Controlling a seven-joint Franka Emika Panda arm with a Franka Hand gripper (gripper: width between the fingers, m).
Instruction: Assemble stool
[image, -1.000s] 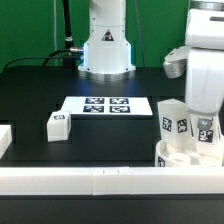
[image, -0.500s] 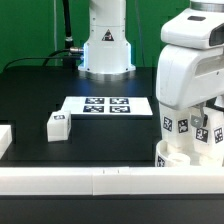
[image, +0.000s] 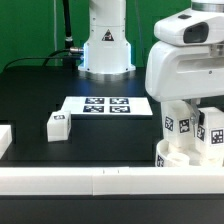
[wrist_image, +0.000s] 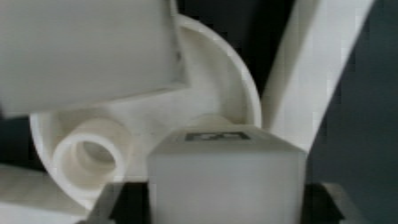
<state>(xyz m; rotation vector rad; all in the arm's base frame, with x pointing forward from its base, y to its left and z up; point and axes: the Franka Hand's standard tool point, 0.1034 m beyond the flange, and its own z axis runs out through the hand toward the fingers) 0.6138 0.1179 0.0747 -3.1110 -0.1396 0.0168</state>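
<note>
1. At the exterior view's left edge, a white block (image: 5, 140) was cut off by the frame. Near it a loose leg (image: 57, 126) lay on the black table (image: 30, 95), well apart from the seat.
2. The marker board (image: 107, 105) lay flat at centre, before the robot base (image: 105, 45).
3. At the right, the arm's white housing (image: 188, 65) hung over the near upright leg (image: 175, 124) and the far upright leg (image: 212, 135). Both stood on the seat (image: 180, 158), its lower part hidden behind the front rail (image: 100, 180).
4. The gripper (image: 198, 126) held a leg, its jaws partly open. The blurred wrist view showed a tagged leg top (wrist_image: 214, 165) beside a seat socket (wrist_image: 89, 160).
</note>
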